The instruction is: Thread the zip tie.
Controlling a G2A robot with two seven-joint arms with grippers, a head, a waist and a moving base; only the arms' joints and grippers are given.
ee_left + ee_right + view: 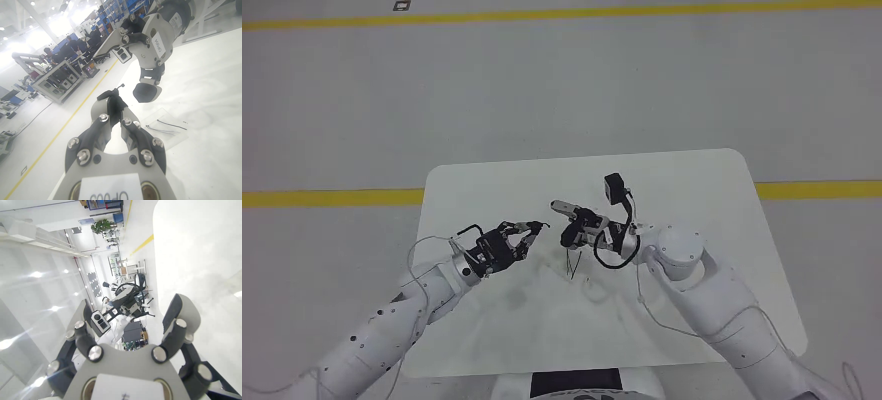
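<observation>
The left gripper [114, 97] has its two fingers pressed together at the tips, and they clamp a thin black zip tie [122, 86], whose small square head sticks out just beyond the fingertips and points toward the other arm. The held zip tie is raised above the table [692, 180] and does not touch it. Just in front of it, near but apart, is the right gripper [562, 222], with its fingers spread wide apart and nothing between them; one finger is higher and seen from its flat side, the other is lower and turns its dark textured pad toward the left gripper. In the top view the two grippers face each other over the middle of the white table, the left arm coming from the near left side and the right arm from the near right side. Below them, on the table surface, lies a clear sheet [170, 138], and on it rest a few spare zip ties [166, 126], thin and black, side by side and lying flat
</observation>
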